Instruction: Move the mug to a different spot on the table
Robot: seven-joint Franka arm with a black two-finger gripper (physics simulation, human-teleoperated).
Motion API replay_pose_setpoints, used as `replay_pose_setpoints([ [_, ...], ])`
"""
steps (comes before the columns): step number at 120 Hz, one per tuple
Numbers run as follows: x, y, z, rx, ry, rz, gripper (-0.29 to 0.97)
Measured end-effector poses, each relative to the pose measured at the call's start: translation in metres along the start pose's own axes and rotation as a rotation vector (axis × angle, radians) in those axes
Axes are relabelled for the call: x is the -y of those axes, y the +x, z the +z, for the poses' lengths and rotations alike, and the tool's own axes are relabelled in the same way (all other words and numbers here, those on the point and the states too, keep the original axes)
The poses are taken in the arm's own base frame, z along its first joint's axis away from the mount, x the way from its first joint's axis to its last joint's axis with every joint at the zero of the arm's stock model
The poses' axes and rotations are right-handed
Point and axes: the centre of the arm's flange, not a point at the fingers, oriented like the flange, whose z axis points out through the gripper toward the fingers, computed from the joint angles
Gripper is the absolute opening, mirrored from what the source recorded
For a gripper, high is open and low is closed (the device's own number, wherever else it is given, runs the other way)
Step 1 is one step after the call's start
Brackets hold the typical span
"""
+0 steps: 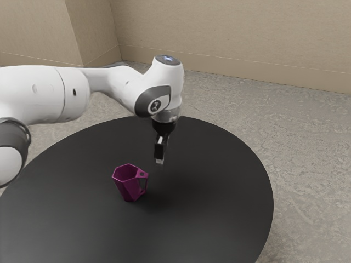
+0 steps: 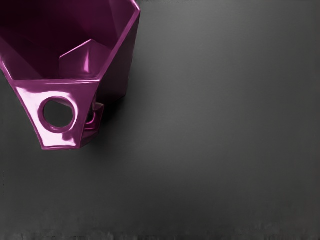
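A purple faceted mug stands upright on the round black table, its handle turned toward the exterior view's right. My black gripper hangs pointing down above the table, a little up and to the exterior view's right of the mug, not touching it and holding nothing. I see it edge-on. From the wrist view I look down on the mug with its open inside and its handle with a round hole, off to one side of the hand.
The table's edge curves round at the exterior view's right, with a speckled beige floor beyond. Beige walls stand at the back. Bare black tabletop lies under the hand.
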Motion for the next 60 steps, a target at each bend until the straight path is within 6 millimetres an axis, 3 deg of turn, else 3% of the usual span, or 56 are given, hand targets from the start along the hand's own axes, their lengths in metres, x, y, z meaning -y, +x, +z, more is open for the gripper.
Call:
replay_pose_setpoints([
  [25, -0.003, 0.081, -0.067, 0.094, -0.025, 0.298, 0.65],
  [38, -0.005, 0.124, -0.12, 0.139, -0.066, 0.507, 0.66],
  [60, -0.01, 0.175, -0.179, 0.15, -0.123, 0.815, 0.66],
])
